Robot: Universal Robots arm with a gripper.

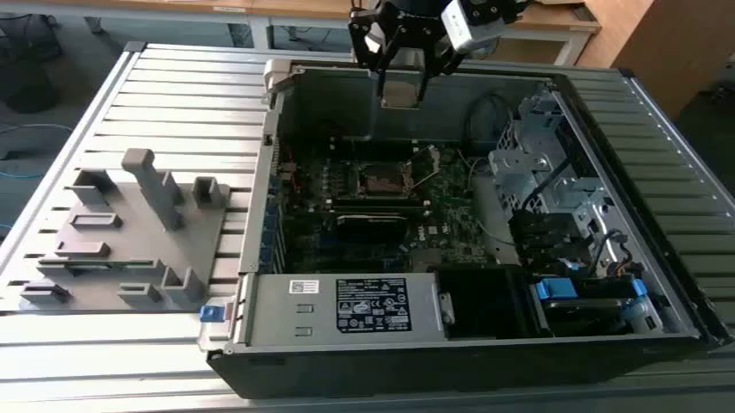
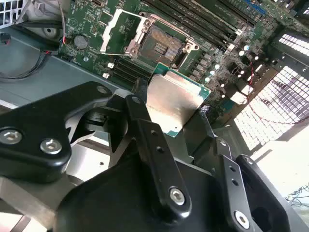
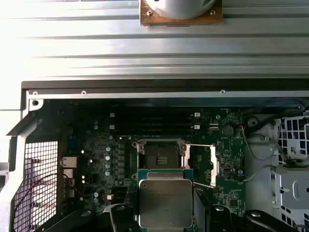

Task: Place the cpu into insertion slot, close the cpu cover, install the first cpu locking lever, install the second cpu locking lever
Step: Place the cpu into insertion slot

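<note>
Cpu [image 2: 171, 104] is gripped by its edges between the fingers [image 2: 145, 130], which are closed on it. It is held in the air over the case [image 1: 333, 103], apart from the slot [image 2: 161, 46]. Slot is left bare, with the cover [image 2: 118, 31] flipped open beside it.

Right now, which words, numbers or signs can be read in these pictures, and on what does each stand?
No text can be read letter for letter.
Black label on the power supply: print too small to read.
White label beside it: too small to read.
Board: white markings, too small to read.
Cpu in the gripper: no print can be made out on its face.
</note>
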